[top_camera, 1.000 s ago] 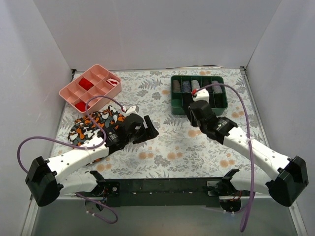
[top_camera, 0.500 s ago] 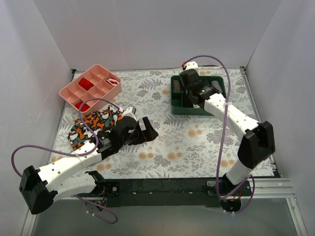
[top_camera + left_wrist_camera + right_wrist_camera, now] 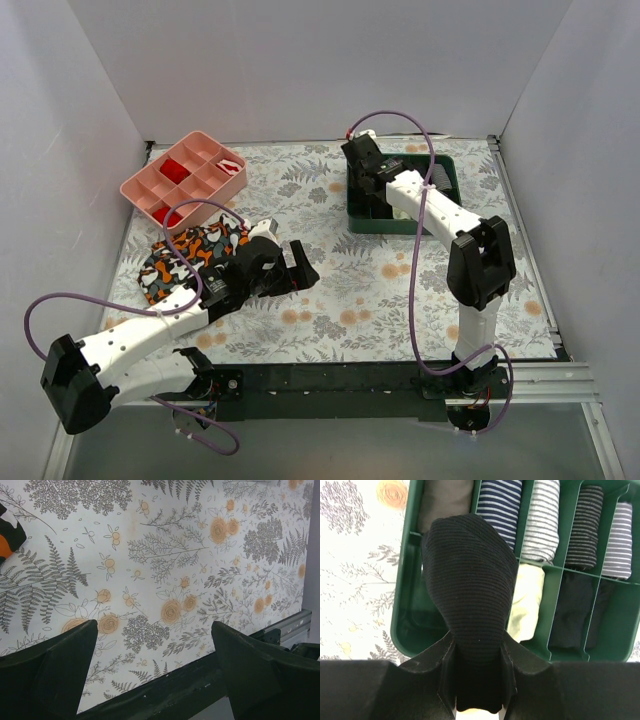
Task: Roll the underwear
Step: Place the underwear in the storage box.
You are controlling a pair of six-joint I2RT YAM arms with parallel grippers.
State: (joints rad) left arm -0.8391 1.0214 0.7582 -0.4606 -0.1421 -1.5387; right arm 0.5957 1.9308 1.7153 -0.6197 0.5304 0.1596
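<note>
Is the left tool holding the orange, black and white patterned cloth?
No, the left tool has its two dark fingers apart in the left wrist view, with only the floral tablecloth showing between them.

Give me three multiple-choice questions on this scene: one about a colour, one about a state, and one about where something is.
1. What colour is the divided tray beside the patterned cloth? A blue; B pink; C white.
2. How are the left fingers? A shut on cloth; B shut on nothing; C open, empty.
3. Where is the black roll in the right fingers? A over the green tray; B over the divided tray; C on the patterned cloth.
Answers: B, its walls show pink; C, bare table shows between them; A, green compartments lie under it.
</note>
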